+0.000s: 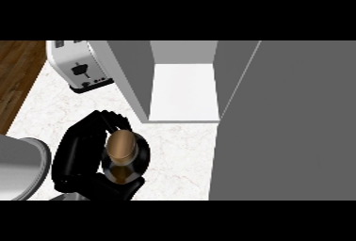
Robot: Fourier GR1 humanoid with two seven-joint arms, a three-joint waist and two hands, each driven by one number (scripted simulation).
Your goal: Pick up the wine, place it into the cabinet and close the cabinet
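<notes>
One hand point(80, 155) shows in the head view, at the lower left, and by its place there it appears to be the robot's left. At the far left edge a strip of brown wooden floor point(17, 70) runs beside the pale marbled surface point(177, 155), and below it a rounded grey shape point(17, 164) comes in from the left edge; what it is cannot be told. A white toaster point(76, 63) stands on the surface at the upper left, its black lever facing the viewer, well apart from the hand. The hand is black, its fingers point(104, 118) curled round the wine bottle point(124, 157), which stands upright in the grasp, so that it is seen from above: a brown cap over a dark round body. The bottle is outside the cabinet, over the surface, in front of and a little left of the opening. To the right of the toaster stands the grey cabinet point(132, 75), open, with a bare white shelf point(184, 89) inside. At the right the cabinet door point(285, 122) fills that side of the view as a broad grey panel, swung open toward the viewer. The right hand does not show.
</notes>
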